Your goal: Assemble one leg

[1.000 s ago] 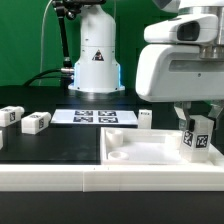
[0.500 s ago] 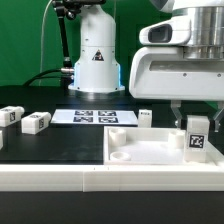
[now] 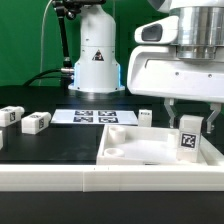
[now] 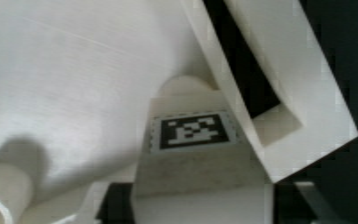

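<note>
Exterior view: the pincer (image 3: 188, 124) grips one leg (image 3: 189, 137) upright over the panel (image 3: 135, 152) near its right corner — not yet seated; three legs (image 3: 36, 122) wait on the surface (image 3: 50, 145).

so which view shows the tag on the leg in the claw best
The wrist view: the tag on the leg is large and sharp. The exterior view shows the tag smaller, with the claw gripping the leg over the panel.

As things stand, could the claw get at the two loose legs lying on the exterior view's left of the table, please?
Probably not directly: the claw appears shut on a leg over the panel, so it seems occupied. Nothing visibly blocks the path to the two legs.
</note>
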Robot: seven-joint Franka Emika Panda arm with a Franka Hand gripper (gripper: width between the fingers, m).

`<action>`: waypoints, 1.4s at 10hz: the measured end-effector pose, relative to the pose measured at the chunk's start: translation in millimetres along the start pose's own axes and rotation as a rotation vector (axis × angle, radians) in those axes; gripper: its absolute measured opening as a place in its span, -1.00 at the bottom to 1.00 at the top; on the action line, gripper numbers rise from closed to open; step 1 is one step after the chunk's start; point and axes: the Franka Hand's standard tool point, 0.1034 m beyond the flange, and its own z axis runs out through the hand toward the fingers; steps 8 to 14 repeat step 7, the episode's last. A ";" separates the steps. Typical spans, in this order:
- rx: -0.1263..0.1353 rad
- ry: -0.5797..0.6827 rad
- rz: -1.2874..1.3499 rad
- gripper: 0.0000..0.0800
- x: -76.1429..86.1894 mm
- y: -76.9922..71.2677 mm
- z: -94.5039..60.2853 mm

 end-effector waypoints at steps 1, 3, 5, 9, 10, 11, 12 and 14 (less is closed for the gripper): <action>-0.006 0.001 0.013 -0.24 1.6 2.6 0.0; -0.006 0.000 0.012 0.22 1.1 2.3 0.7; -0.006 0.000 0.012 0.53 1.1 2.3 0.7; -0.006 0.000 0.012 0.62 1.1 2.3 0.8; -0.006 0.000 0.012 0.62 1.1 2.3 0.8; -0.006 0.000 0.012 0.62 1.1 2.3 0.8; -0.006 0.000 0.012 0.62 1.1 2.3 0.8; -0.006 0.000 0.012 0.62 1.1 2.3 0.8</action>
